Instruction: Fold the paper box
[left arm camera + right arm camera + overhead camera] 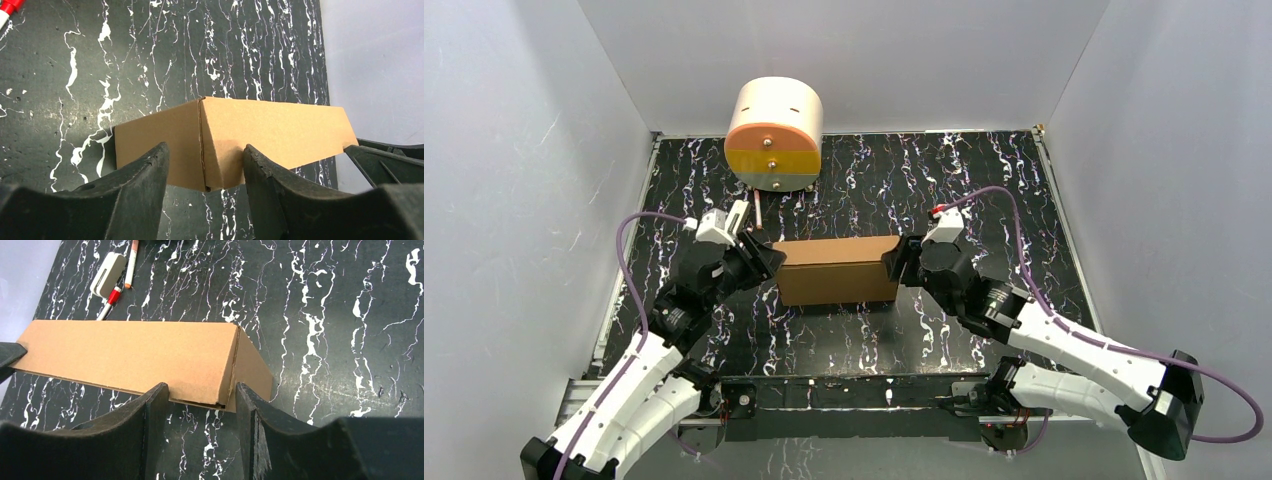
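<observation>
The paper box (839, 268) is a closed brown cardboard mailer lying flat in the middle of the black marbled table. My left gripper (769, 262) is open at the box's left end; in the left wrist view the box (240, 137) shows its near corner between my spread fingers (150, 170), and the gripper (205, 170) holds nothing. My right gripper (896, 262) is open at the box's right end; in the right wrist view the box (140, 357) lies just beyond the gripper (200, 397), its corner seam between the fingertips.
A cream cylinder with orange and yellow front (774, 135) stands at the back left. A red-capped marker (111, 301), a pen (132, 262) and a small white block (107, 274) lie behind the box's left end. Grey walls enclose the table on three sides.
</observation>
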{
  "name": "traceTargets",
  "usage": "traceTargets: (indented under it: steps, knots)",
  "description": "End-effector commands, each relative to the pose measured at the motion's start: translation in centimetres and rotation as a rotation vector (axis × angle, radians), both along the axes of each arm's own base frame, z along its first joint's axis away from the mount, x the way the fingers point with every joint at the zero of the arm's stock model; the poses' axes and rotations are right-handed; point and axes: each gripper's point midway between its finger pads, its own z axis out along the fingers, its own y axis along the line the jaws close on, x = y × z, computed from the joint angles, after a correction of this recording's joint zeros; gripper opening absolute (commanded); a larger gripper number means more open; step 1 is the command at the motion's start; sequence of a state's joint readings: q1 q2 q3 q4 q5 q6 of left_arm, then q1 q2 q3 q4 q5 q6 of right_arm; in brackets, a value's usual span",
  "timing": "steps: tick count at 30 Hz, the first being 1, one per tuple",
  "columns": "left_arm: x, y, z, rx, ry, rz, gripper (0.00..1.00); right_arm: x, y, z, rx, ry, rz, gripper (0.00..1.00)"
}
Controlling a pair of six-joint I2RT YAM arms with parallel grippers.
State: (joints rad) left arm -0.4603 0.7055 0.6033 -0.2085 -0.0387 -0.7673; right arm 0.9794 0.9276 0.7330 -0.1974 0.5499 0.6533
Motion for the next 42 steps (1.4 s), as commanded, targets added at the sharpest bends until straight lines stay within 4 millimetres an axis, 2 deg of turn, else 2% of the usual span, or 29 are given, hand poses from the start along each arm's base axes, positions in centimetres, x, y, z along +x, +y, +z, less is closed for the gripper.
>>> traceTargets:
  steps: [1, 7, 11, 14, 17, 22, 28, 30, 34, 42]
  knots:
    - [-2.0, 1.7, -4.8, 0.072, 0.132, 0.037, 0.53, -0.8, -1.3, -3.0, -0.068, 0.062, 0.008, 0.59]
    - [-2.7, 0.7, -6.5, -0.027, 0.177, 0.032, 0.53, -1.1, -1.4, -4.3, -0.026, 0.096, 0.032, 0.59]
    - [-3.1, 0.0, -8.1, -0.097, 0.236, 0.013, 0.48, -0.8, -1.5, -4.6, 0.021, 0.122, 0.049, 0.59]
    - [-3.1, 0.1, -8.8, -0.125, 0.256, 0.017, 0.43, -0.5, -1.3, -2.9, 0.067, 0.093, 0.070, 0.60]
    - [-3.1, 0.3, -9.2, -0.136, 0.261, 0.033, 0.31, 0.0, -1.2, -0.5, 0.098, 0.046, 0.087, 0.62]
    - [-3.0, -0.1, -9.2, -0.175, 0.261, 0.026, 0.25, 1.1, -1.1, 3.0, 0.132, -0.022, 0.109, 0.65]
    - [-2.8, -0.4, -9.0, -0.178, 0.263, 0.016, 0.22, 2.5, -1.4, 3.9, 0.152, -0.031, 0.113, 0.64]
    - [-2.7, -0.3, -8.9, -0.175, 0.257, 0.019, 0.22, 2.7, -1.6, 3.5, 0.165, -0.022, 0.119, 0.63]
    - [-2.7, -0.3, -8.9, -0.184, 0.257, 0.022, 0.20, 2.8, -2.3, 1.6, 0.201, 0.033, 0.132, 0.60]
    - [-2.5, -1.3, -8.5, -0.259, 0.271, 0.004, 0.18, 1.0, -3.1, -4.7, 0.268, 0.168, 0.196, 0.44]
